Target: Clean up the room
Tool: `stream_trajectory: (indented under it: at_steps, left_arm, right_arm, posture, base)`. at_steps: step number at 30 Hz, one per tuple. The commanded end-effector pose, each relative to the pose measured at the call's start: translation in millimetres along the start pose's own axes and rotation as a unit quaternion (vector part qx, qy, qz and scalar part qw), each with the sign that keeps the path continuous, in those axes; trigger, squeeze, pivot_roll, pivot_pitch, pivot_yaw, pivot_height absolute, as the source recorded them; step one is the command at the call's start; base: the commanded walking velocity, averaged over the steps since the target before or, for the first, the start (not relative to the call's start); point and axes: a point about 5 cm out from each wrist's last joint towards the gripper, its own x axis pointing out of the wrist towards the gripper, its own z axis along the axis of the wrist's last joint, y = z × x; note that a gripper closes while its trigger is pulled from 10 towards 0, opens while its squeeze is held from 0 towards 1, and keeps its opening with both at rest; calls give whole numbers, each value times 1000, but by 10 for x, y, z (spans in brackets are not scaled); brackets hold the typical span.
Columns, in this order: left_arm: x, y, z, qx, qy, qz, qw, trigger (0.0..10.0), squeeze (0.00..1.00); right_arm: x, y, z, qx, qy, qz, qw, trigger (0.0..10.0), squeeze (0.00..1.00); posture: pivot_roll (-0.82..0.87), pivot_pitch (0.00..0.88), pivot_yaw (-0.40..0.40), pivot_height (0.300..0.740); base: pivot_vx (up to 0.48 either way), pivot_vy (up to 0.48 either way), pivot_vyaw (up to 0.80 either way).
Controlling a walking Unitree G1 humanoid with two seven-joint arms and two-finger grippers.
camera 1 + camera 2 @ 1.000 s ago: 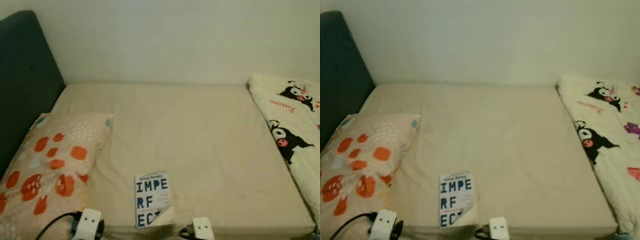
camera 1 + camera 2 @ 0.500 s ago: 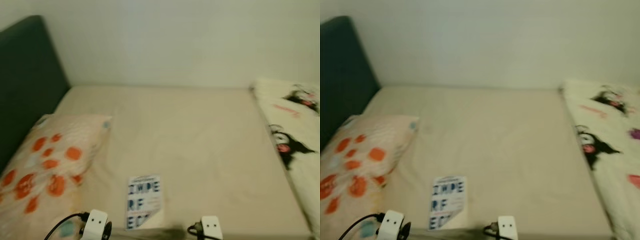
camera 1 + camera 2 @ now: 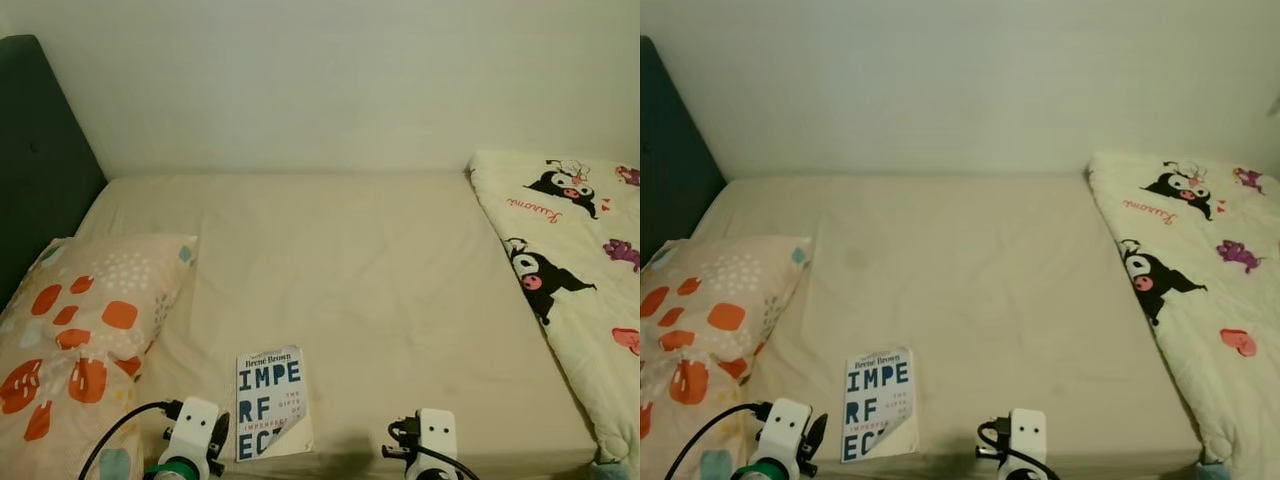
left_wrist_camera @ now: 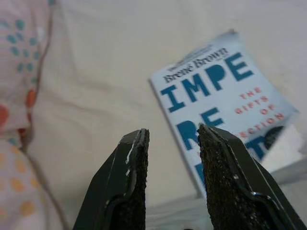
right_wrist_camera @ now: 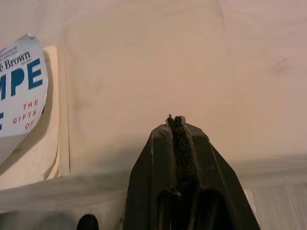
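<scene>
Broadly, the bed (image 3: 380, 290) carried a beige sheet and met a dark headboard (image 3: 40, 160) on the robot's left. A cream cartoon-print blanket (image 3: 570, 270) lay along the bed's right side. An orange-spotted pillow (image 3: 80, 340) sat at the left near the headboard. A book (image 3: 268, 400) lay flat at the near edge of the bed, just beside the pillow, its lower cover corner curled up. The left gripper (image 4: 170, 177) hovered over the sheet beside the book, fingers apart with nothing between them. The right gripper (image 5: 176, 143) hung by the bed's near edge, right of the book, fingers pressed together.
</scene>
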Motion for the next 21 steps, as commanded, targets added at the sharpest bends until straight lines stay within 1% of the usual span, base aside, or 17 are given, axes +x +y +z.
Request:
stream_trajectory:
  at_steps: [1,4,7,8,10,13,14,19,21]
  left_arm:
    - [-27,37,-44,-6,11,9,1000,10000,0]
    - [-32,90,30,2,-9,14,1000,10000,0]
    - [-35,104,53,4,-13,15,1000,10000,0]
    - [-39,117,88,13,-20,14,1000,10000,0]
    - [-39,117,88,13,-20,14,1000,10000,0]
    - [-53,129,121,8,-26,19,999,10000,0]
    - [-53,129,121,8,-26,19,999,10000,0]
    - [-88,148,104,8,-21,27,999,10000,0]
    - [-91,149,106,7,-21,27,999,10000,0]
  right_arm:
    - [-14,-33,-4,8,-5,-7,1000,10000,0]
    - [-8,-14,22,6,-12,1,1000,10000,0]
    - [-6,-4,30,7,-15,4,1000,10000,0]
    - [-1,9,44,9,-18,8,1000,10000,0]
    - [-1,9,44,9,-18,8,1000,10000,0]
    - [7,15,63,9,-20,11,1000,10000,0]
    - [7,15,63,9,-20,11,1000,10000,0]
    - [10,2,79,9,-22,14,1000,10000,0]
    - [11,2,80,9,-22,15,1000,10000,0]
  posture:
    - [19,0,61,740]
    - [23,0,54,725]
    - [27,0,50,720]
    - [31,0,45,710]
    - [31,0,45,710]
    - [34,0,38,690]
    - [34,0,38,690]
    - [33,0,33,656]
    - [33,0,33,651]
  base:
    - [0,0,0]
    - [0,0,0]
    - [0,0,0]
    - [0,0,0]
    - [0,0,0]
    - [0,0,0]
    - [0,0,0]
    - [0,0,0]
    - [0,0,0]
